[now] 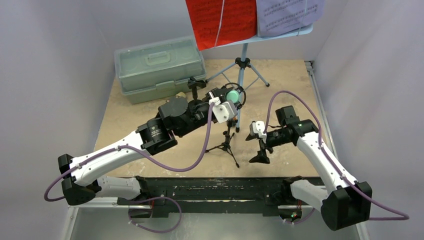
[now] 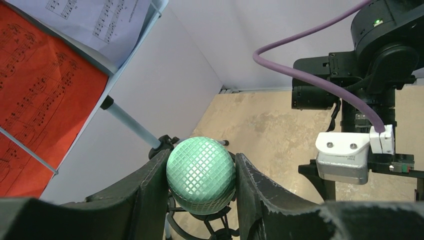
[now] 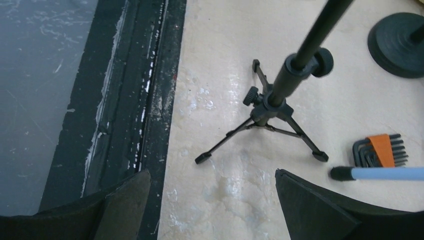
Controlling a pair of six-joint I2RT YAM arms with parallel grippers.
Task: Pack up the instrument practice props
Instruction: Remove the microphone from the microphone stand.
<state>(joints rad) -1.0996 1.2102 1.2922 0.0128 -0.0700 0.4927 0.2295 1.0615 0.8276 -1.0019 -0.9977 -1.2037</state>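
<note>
While the left hand grips the mesh head of the teal microphone, we see both fingers lying against the sides of the ball. The microphone sits in the ring of the black tripod holder at mid-counter. Just beyond it, on the far side, rise the pole and legs of the light-blue music rack, which carries the red sheet and the purple sheet. The right hand hangs wide open and empty over the counter, just to the right of the tripod's feet. The pale green case sits at the far left with its lid down.

We judge the step in hand to be drawing the microphone out of its ring. Doing it well means holding the ball across its widest part, since a round, slick head can squirt out of a pinch set too high or too low. The lift should run straight along the holder's stem, so the ring does not catch the handle and drag the light tripod over. The rack pole stands close behind, so we would avoid any swing toward the far side. The open right hand is well placed to steady the tripod's stem if it starts to rock. From the right wrist we also see a round-base holder and a set of hex keys lying nearby, both clear of the lift. The case will need opening before anything goes in.
</note>
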